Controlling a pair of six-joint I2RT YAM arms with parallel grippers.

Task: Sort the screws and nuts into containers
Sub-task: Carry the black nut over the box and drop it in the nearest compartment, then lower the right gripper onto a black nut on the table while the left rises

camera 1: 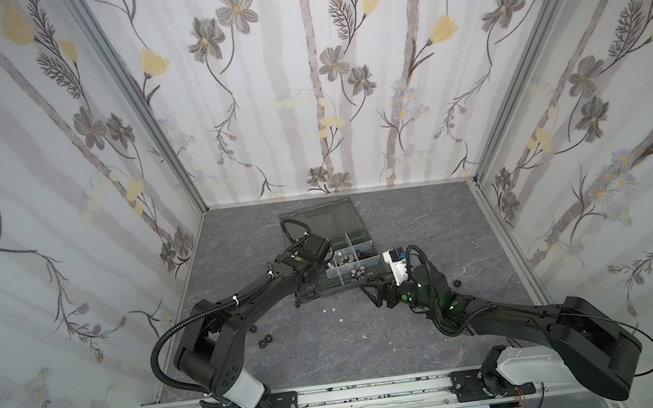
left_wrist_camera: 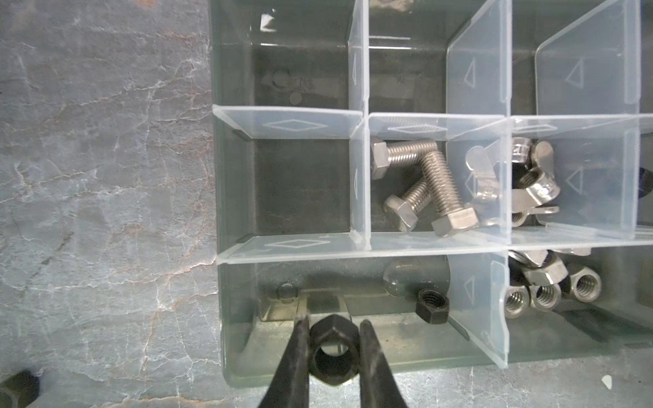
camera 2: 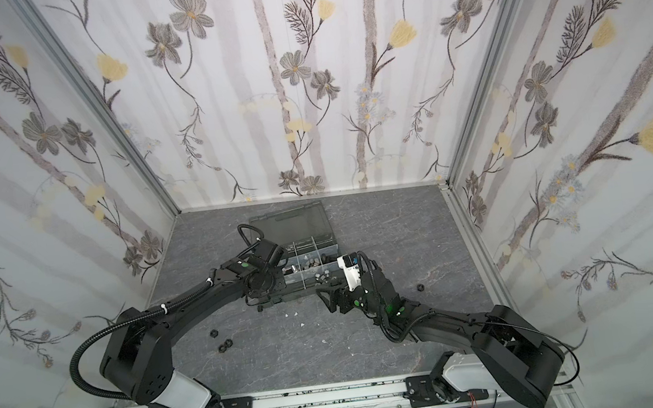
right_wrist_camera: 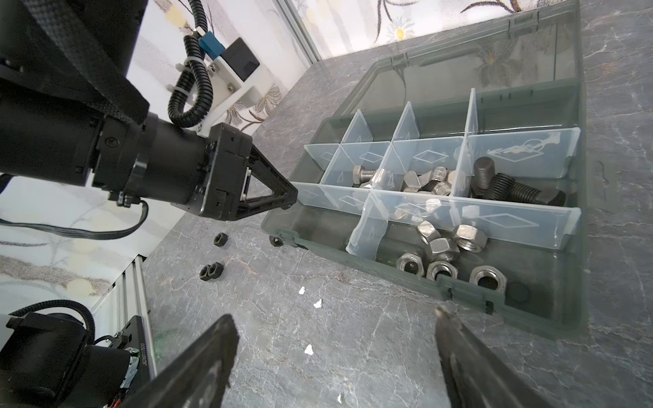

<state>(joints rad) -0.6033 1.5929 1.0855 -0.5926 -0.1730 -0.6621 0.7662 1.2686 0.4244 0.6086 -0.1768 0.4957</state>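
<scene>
Diamond and triangle outlines are seen embossed on the pale dividers [left_wrist_camera: 477, 76] of the organizer box [left_wrist_camera: 222, 197]. A line of white characters is printed on a black plate [right_wrist_camera: 146, 356] at an arm's base, but it cannot be read with certainty.

A black nut [left_wrist_camera: 334, 332] is gripped between the nearly closed fingers of the left hand [left_wrist_camera: 334, 320]. It is held above the near wall of a corner cell [left_wrist_camera: 353, 279], in which a second black nut [left_wrist_camera: 431, 306] is seen lying. In the cell beyond, silver screws [left_wrist_camera: 424, 183] are heaped, and in the cell beside it silver nuts [left_wrist_camera: 546, 286] are gathered. An end cell is filled with black screws [right_wrist_camera: 501, 187].

The right hand [right_wrist_camera: 334, 314] is spread wide, with nothing between its fingers, and is held over the table [right_wrist_camera: 353, 353] just in front of the box. On the left arm's side of the table, loose black nuts [right_wrist_camera: 211, 271] are seen.
</scene>
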